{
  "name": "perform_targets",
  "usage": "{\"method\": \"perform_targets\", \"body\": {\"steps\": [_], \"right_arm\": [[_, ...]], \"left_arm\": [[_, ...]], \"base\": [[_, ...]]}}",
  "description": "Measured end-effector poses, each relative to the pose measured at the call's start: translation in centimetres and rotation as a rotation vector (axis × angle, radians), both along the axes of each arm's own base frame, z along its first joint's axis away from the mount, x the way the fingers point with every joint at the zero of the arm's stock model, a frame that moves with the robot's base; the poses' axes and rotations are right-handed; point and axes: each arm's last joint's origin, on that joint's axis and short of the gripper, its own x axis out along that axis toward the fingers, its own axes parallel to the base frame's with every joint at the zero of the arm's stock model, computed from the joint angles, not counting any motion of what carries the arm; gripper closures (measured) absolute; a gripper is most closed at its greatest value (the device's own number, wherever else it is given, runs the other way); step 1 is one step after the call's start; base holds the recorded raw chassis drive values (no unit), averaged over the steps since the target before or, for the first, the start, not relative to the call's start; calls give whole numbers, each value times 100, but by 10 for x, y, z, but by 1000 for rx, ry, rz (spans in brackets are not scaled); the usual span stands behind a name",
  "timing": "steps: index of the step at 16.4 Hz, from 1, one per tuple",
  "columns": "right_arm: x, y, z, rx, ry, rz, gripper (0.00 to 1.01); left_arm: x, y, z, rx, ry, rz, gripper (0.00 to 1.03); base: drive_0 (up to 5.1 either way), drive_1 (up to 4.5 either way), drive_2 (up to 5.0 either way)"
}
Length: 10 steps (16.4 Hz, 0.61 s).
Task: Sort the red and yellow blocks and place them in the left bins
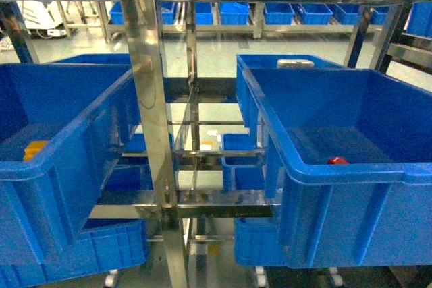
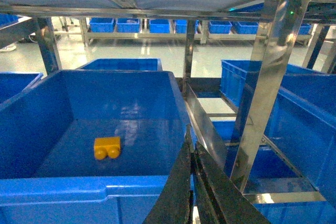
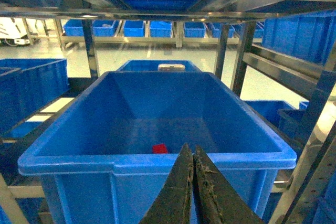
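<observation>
The orange-yellow two-stud block (image 1: 35,148) (image 2: 107,147) lies on the floor of the left blue bin (image 1: 47,166) (image 2: 79,187). On the floor of the right blue bin (image 1: 351,173) (image 3: 157,162), near its front wall, rests the small red block (image 1: 338,160) (image 3: 159,148). My left gripper (image 2: 191,141) is shut and empty, outside the left bin's front right corner. My right gripper (image 3: 191,148) is also shut and empty, just in front of the right bin's front rim. Neither gripper shows in the head view.
A steel rack post (image 1: 148,99) and cross rails (image 1: 216,207) stand between the two bins. More blue crates sit behind them (image 1: 283,62), on the lower shelf (image 1: 108,247), and on a far rack (image 1: 236,11). A shelf beam (image 3: 157,9) runs overhead.
</observation>
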Motion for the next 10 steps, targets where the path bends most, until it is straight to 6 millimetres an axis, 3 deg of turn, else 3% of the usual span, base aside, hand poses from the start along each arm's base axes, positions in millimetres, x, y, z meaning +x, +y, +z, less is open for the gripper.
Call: {"method": "perform_targets", "body": {"steps": [10], "right_arm": [[-18, 0, 2, 0, -8, 0, 99]], "left_arm": [[-17, 0, -14, 0, -21, 0, 101]], "base": [[0, 0, 0]]}}
